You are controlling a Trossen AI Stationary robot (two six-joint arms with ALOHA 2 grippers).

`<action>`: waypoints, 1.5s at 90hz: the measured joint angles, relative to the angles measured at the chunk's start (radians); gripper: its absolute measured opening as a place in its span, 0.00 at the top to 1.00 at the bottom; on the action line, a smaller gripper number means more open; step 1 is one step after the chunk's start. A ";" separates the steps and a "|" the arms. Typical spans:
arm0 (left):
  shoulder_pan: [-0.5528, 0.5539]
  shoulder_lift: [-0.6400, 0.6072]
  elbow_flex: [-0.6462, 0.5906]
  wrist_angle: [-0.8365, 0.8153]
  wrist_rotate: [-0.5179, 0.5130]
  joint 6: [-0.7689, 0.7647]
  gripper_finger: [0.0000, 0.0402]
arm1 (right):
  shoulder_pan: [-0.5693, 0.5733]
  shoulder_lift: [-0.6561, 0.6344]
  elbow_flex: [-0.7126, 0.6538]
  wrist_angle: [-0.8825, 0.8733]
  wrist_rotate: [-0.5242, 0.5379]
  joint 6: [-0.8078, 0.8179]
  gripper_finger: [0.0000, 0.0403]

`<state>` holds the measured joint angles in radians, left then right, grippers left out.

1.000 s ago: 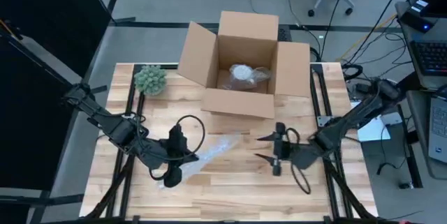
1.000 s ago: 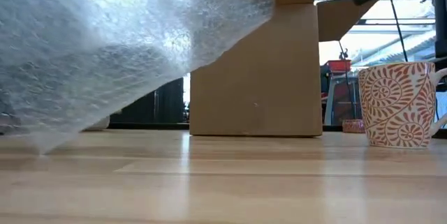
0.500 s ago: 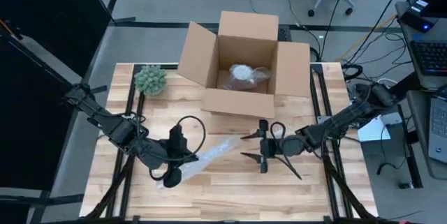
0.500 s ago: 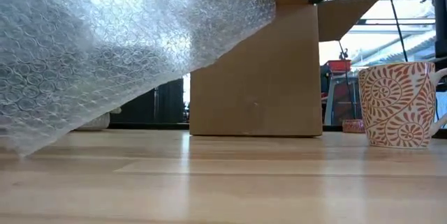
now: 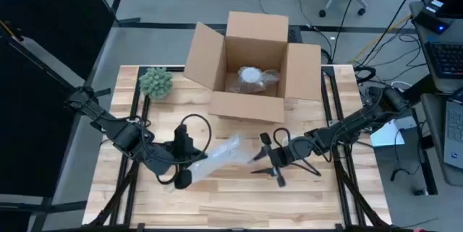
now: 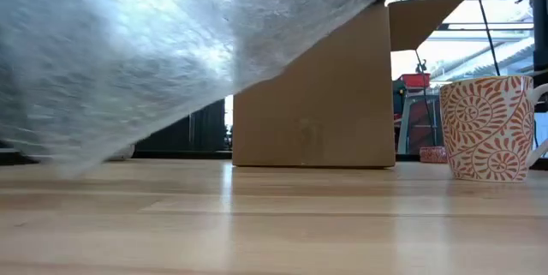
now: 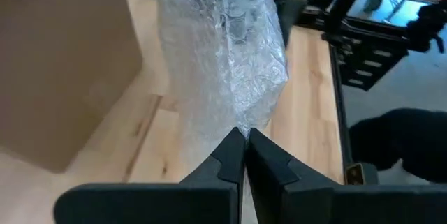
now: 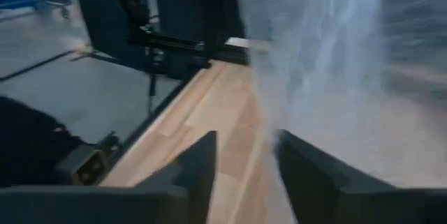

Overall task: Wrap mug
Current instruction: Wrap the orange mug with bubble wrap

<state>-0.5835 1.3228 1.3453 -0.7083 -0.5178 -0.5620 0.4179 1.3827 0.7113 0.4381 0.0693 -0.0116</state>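
The left gripper [image 5: 189, 161] was clamped on one end of the bubble wrap [image 5: 217, 155]; in the left wrist view its fingers [image 7: 230, 155] met at a crumpled corner of the sheet [image 7: 222, 49], with no gap between them. The wrap ran from that gripper across the table [image 5: 231, 203] toward the right arm, held clear of the surface along most of its length, as the low view showed [image 6: 171, 44].

The right gripper [image 5: 265, 156] sat at the far end of the wrap, in front of the box [image 5: 249, 66]. Its jaws stood spread apart. In the right wrist view the fingers [image 8: 199, 165] flanked the edge of the sheet [image 8: 328, 77], one on each side, without closing on it.

The mug [image 6: 491, 128] stood upright on the table, at the right edge of the low view, beside the box [image 6: 312, 95] and apart from the wrap. It was white with a red swirl pattern. The high view did not show it clearly.

The box stood open at the back of the table, with pale packing [image 5: 249, 76] inside. A small green plant [image 5: 155, 82] stood at the left rear corner.
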 joint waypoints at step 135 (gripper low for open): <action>-0.008 0.000 -0.001 -0.205 0.016 -0.138 1.00 | -0.092 0.105 0.000 -0.161 0.047 0.506 0.66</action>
<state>-0.5915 1.3231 1.3445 -0.9134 -0.5014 -0.6998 0.3259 1.4875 0.7109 0.2775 0.1165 0.4943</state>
